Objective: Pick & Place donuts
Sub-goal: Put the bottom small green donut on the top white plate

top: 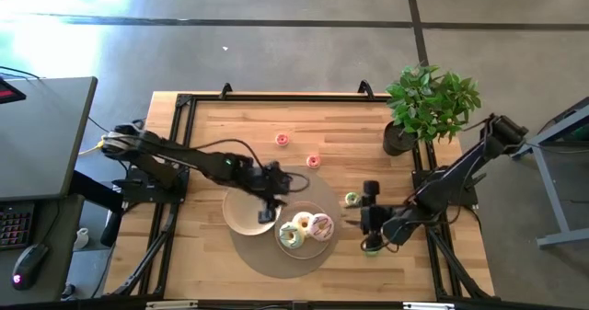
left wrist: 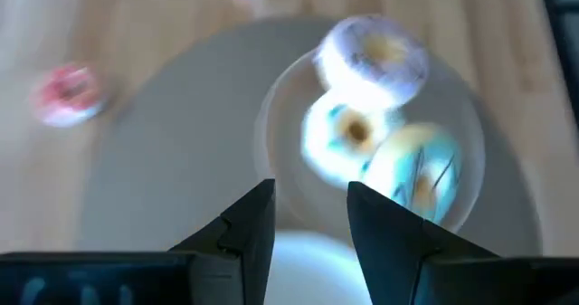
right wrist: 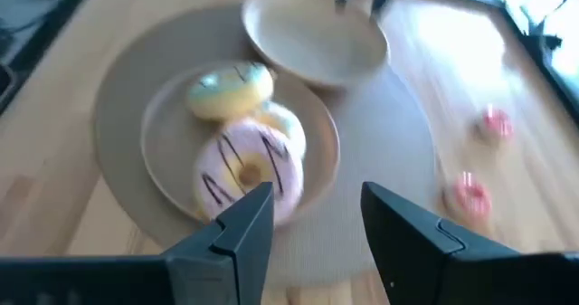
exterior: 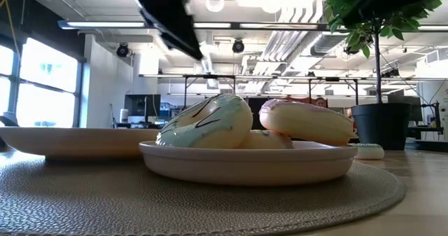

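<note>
Three larger donuts, green [top: 291, 235], white [top: 304, 222] and pink [top: 321, 225], lie together on a pale plate [top: 308, 250] on a round mat. In the low view the green donut [exterior: 210, 120] and the pink one [exterior: 308, 120] have the white one between them. Mini donuts lie on the wood: pink [top: 282, 140], red [top: 313, 161], green [top: 352, 199]. My left gripper [top: 269, 213] [left wrist: 310, 189] hovers open over an empty plate [top: 244, 211] beside the donuts. My right gripper [top: 361, 223] [right wrist: 317, 192] is open at the mat's right edge, pointing at the donut plate [right wrist: 167, 151].
A potted plant [top: 405, 135] stands at the table's far right corner. The round mat [top: 258, 255] carries both plates. Another small green donut [top: 371, 247] lies under the right arm. Bare wood lies on the table's left and near right.
</note>
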{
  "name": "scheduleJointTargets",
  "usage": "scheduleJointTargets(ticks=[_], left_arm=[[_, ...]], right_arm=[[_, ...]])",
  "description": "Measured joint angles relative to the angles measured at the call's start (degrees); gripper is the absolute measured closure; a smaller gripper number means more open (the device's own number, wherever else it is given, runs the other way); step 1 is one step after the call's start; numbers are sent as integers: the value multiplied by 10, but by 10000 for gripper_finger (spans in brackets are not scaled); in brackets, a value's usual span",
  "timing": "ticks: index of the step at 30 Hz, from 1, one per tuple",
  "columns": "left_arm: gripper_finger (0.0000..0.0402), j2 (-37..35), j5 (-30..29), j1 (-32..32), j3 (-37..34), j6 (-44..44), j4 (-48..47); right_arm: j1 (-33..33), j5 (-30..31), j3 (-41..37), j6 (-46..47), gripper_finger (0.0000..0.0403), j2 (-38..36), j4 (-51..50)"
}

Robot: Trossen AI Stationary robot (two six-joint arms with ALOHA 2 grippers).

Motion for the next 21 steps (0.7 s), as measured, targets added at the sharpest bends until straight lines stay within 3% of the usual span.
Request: scheduleJointTargets(ticks=[4, 10, 15, 17, 21], left_arm=[[264, -48, -9, -2, 35, -3, -93], [264, -129, -30, 0, 63, -1, -238], [264, -194, -116, -1, 64, -34, -338], [264, -223, -146, -1, 52, -58, -369], [264, -287, -169, -1, -13, -76, -330]], right_arm=[[-15, -10, -2, 96, 238, 0, -80], [-43, -78, -48, 146, 238, 6, -63], [-59, -106, -81, 203, 238, 6, -71], [-62, -153, -88, 228, 238, 4, -73], [-55, -283, -91, 271, 238, 4, -66]])
